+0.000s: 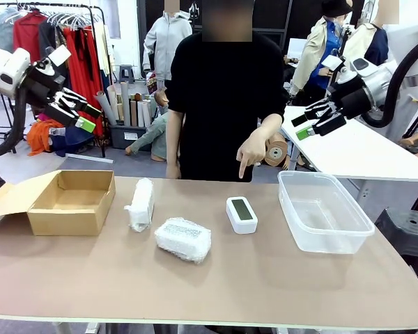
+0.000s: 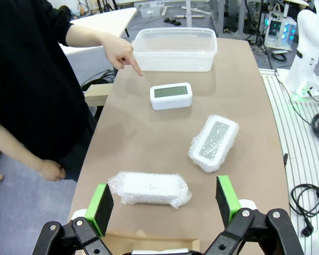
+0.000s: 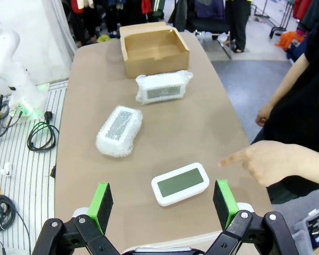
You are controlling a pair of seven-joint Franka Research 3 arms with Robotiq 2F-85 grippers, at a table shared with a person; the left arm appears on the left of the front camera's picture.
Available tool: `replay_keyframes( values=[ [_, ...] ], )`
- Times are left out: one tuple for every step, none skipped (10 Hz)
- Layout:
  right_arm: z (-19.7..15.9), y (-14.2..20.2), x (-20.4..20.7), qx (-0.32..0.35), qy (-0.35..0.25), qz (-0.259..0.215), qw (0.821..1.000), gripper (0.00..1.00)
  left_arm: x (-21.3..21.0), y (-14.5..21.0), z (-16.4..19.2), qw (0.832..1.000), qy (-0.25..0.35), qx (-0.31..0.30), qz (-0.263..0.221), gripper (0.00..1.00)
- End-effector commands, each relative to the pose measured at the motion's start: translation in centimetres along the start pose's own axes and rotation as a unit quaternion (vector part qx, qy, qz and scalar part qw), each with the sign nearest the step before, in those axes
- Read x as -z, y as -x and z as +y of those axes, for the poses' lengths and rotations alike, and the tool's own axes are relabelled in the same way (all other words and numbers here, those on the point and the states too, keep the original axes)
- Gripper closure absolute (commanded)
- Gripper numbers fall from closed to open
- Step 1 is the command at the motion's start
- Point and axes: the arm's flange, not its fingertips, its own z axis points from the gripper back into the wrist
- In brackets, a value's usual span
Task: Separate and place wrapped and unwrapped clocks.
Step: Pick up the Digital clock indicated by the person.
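Brown table (image 1: pixel 265 292), clothes racks behind. Left gripper (image 1: pixel 89 117) and right gripper (image 1: pixel 301 126) hang raised, jaws apart, empty. Bare clock (image 1: pixel 242 212) lies flat mid-table near the plastic tub (image 1: pixel 334 245), long axis running toward the person, whose hand (image 1: pixel 251 152) points at it. Judged nearer the right arm. First wrapped clock (image 1: pixel 141 204) and second wrapped clock (image 1: pixel 183 239) sit toward the cardboard box (image 1: pixel 73 202).

Bright even indoor light, sharp, soft shadows.

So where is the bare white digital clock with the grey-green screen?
Front view: the white digital clock lies right of table centre, between a bubble-wrapped white block and the clear plastic tub, below the person's pointing hand.
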Motion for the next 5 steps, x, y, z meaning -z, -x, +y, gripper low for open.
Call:
replay_keyframes(
  values=[
    [0.03,-0.01,-0.01,-0.002,0.0,0.0,1.0,0.0,-0.22,-0.26,-0.09,1.0,-0.004,0.002,-0.001,0.0],
    [0.03,-0.01,-0.01,-0.002,0.0,0.0,1.0,0.0,-0.22,-0.26,-0.09,1.0,-0.004,0.002,-0.001,0.0],
    [0.03,-0.01,-0.01,-0.002,0.0,0.0,1.0,0.0,-0.22,-0.26,-0.09,1.0,-0.004,0.002,-0.001,0.0],
    [0.03,-0.01,-0.01,-0.002,0.0,0.0,1.0,0.0,-0.22,-0.26,-0.09,1.0,-0.004,0.002,-0.001,0.0],
    [0.03,-0.01,-0.01,-0.002,0.0,0.0,1.0,0.0,-0.22,-0.26,-0.09,1.0,-0.004,0.002,-0.001,0.0]
  ],
)
